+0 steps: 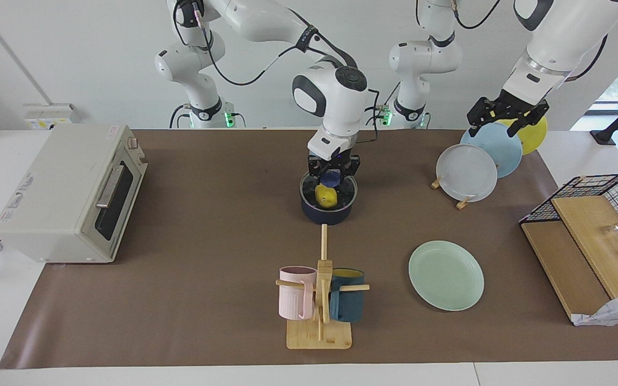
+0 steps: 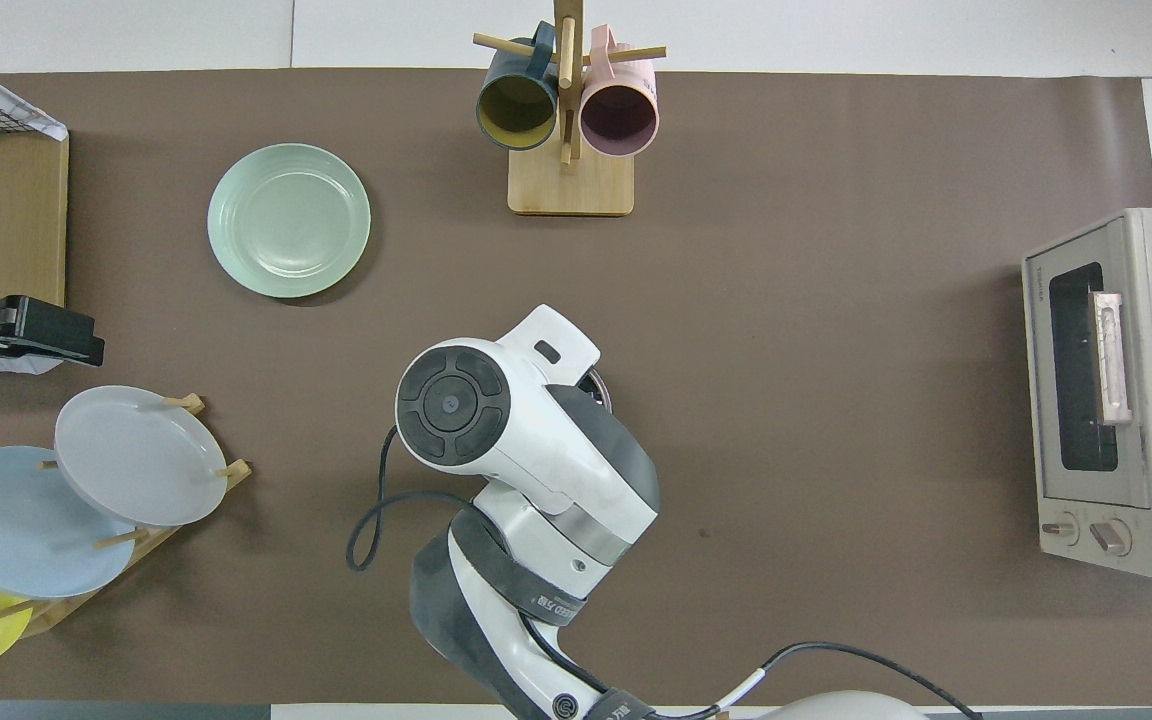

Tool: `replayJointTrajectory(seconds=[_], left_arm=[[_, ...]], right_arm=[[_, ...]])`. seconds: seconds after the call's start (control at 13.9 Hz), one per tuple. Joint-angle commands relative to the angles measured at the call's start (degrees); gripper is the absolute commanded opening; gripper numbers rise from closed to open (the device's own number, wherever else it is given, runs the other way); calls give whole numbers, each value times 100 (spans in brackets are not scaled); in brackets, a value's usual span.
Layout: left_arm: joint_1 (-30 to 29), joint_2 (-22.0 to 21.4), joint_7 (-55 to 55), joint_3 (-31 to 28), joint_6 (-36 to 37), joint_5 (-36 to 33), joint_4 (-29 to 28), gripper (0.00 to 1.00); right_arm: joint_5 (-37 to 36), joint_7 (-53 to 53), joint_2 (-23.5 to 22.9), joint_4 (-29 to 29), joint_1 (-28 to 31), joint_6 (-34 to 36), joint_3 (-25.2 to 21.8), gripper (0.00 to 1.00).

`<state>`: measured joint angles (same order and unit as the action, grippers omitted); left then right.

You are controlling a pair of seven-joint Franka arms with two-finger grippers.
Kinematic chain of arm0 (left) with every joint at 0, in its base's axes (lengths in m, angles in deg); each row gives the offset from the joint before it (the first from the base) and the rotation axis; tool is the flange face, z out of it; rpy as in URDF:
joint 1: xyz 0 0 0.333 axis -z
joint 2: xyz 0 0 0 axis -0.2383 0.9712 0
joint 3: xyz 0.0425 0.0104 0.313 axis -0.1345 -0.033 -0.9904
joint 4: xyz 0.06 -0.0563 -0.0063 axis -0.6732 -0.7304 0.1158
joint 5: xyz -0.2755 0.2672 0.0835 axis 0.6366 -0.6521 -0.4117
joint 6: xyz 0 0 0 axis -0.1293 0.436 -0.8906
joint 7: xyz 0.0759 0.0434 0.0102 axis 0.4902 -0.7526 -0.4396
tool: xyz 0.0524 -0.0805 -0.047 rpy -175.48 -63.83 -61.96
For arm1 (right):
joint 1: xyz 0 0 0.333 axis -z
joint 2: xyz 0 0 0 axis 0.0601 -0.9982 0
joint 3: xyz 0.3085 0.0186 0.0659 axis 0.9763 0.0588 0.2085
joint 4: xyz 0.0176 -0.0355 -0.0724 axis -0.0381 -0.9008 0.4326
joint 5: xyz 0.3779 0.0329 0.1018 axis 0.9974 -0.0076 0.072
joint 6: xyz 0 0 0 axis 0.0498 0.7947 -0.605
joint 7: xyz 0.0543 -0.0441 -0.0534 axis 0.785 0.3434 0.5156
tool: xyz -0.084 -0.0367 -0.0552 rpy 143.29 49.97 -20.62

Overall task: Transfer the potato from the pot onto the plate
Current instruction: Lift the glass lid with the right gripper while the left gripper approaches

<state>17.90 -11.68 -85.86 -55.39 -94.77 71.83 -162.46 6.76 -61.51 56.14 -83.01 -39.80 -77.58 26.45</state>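
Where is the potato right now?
In the facing view the potato lies inside the pot at mid-table, under the right gripper; the overhead view hides it.

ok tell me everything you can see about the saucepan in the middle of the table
The saucepan is round, dark navy outside and black inside, with a thin pale rim. It stands upright on the brown mat, nearer to the robots than the mug rack. A glossy yellow potato sits inside it. The right claw reaches down into its mouth, over the potato. Its handle cannot be made out. In the overhead view the right arm hides nearly all of it.
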Motion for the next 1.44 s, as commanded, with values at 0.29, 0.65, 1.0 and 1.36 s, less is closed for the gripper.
replayJointTrajectory(seconds=[0.29, 0.65, 1.0, 1.36], left_arm=[[46, -164, -75, 9, -237, -14, -184, 100], [826, -155, -1329, 18, -634, 12, -227, 100], [1968, -164, -2911, 26, -1326, 188, -814, 100], [3191, 98, -4905, 26, -2830, 196, -1888, 100]], right_arm=[[5, 2158, 477, 171, 1368, 261, -20, 36], [83, 3917, 477, -83, 2818, 95, -3, 36], [137, 4790, 530, -1076, 3498, -774, -29, 36], [128, 4896, 258, -1270, 3815, -1144, -20, 36]])
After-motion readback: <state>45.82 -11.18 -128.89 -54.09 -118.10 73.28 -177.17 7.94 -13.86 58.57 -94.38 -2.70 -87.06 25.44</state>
